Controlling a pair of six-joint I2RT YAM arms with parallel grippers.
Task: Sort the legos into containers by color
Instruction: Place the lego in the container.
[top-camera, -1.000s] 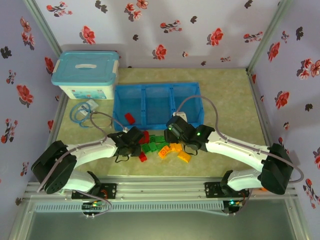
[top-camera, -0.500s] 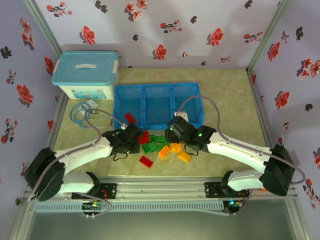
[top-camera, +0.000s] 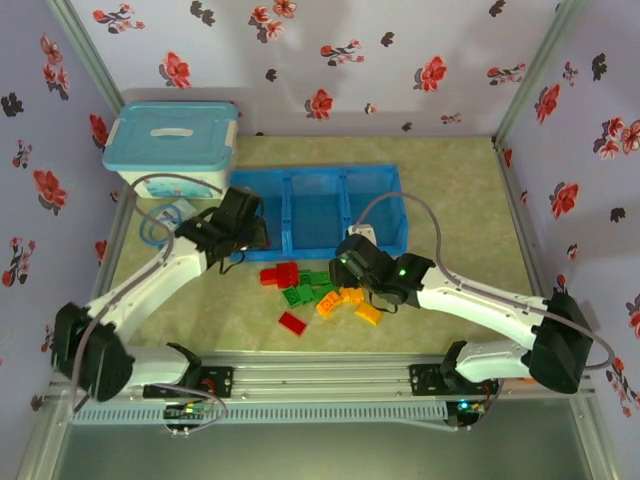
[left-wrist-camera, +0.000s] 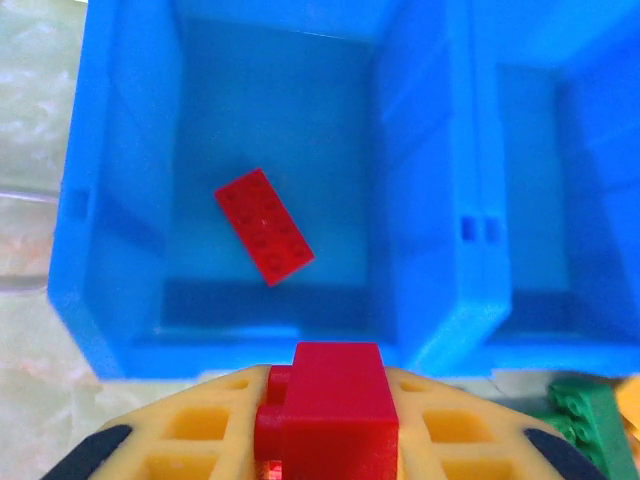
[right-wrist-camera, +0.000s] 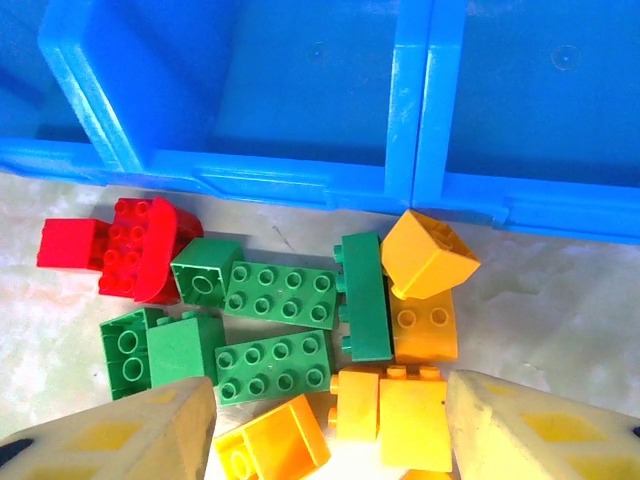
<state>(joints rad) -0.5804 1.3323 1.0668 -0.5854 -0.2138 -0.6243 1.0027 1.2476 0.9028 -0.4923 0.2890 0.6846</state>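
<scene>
Left gripper (left-wrist-camera: 325, 442) moved up to containers (left-wrist-camera: 432, 335), red lego (left-wrist-camera: 328, 398) pinched inside it

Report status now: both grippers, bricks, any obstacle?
Left gripper shut on red brick, at near wall of left bin. Right gripper open above green and yellow bricks. Second red brick lying in that bin; no obstacle seen.

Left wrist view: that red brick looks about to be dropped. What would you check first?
1. Held red brick gripped in the left jaws: ok.
2. Left compartment ahead shows just a flat red brick, so colours match: ok.
3. Held red brick past the compartment's near wall: cannot tell.
4. Right jaws open above the loose pile: ok.
5. Left arm and right arm apart in the top view: ok.
</scene>
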